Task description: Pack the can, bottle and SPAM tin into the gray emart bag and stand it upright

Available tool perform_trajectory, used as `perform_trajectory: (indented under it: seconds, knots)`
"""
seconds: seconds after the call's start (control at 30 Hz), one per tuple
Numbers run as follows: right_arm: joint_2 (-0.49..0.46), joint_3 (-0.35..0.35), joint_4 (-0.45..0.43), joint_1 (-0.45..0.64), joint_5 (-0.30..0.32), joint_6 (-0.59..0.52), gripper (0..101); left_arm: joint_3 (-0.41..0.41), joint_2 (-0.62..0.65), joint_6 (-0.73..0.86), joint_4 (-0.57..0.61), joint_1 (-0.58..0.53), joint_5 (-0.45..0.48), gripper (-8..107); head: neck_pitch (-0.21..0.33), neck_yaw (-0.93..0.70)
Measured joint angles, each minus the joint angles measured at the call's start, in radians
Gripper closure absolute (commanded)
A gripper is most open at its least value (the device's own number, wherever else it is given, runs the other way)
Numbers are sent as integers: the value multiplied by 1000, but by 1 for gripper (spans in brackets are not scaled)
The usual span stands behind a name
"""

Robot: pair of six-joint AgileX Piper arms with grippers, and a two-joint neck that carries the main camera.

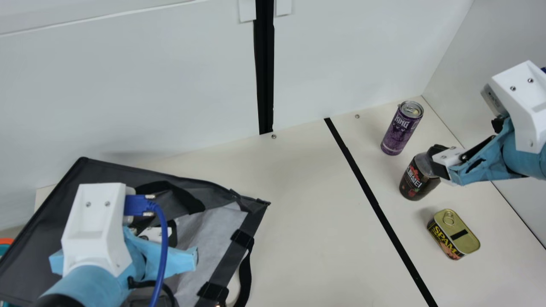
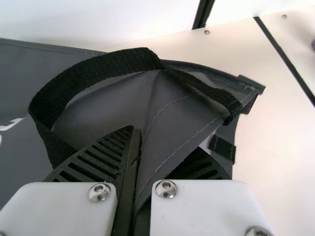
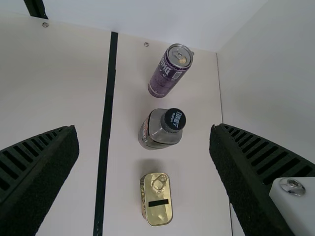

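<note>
The main view has the can (image 1: 401, 129), bottle (image 1: 414, 181) and SPAM tin (image 1: 456, 232) outside the gray emart bag (image 1: 45, 213), the left wrist view the left gripper (image 2: 147, 140) clenched on it, likely for opening, and the right wrist view the right gripper (image 3: 143, 128), spread, which should next grasp an item

1. the can (image 1: 402, 130) stands near the desk's (image 1: 315, 238) far right corner.
2. the bottle (image 1: 414, 181) stands near the right edge, partly behind the right gripper (image 1: 440, 161).
3. the spam tin (image 1: 455, 234) sits nearer the front edge.
4. the gray bag (image 1: 47, 213) lies at the left edge beneath the left gripper (image 1: 157, 233).
</note>
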State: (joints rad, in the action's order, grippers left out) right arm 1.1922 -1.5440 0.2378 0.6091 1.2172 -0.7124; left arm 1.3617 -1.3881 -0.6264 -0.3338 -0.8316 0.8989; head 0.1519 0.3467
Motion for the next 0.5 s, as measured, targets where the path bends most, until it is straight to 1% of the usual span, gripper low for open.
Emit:
perform_trajectory:
  seconds: [0.17, 0.5]
  knots:
    - [0, 0, 0, 0, 0, 0, 6, -16, -2, 54, 98, 47, -43, 107, 0, 2]
    - [0, 0, 0, 0, 0, 0, 6, -35, -14, 154, 304, 138, -96, 107, 0, 2]
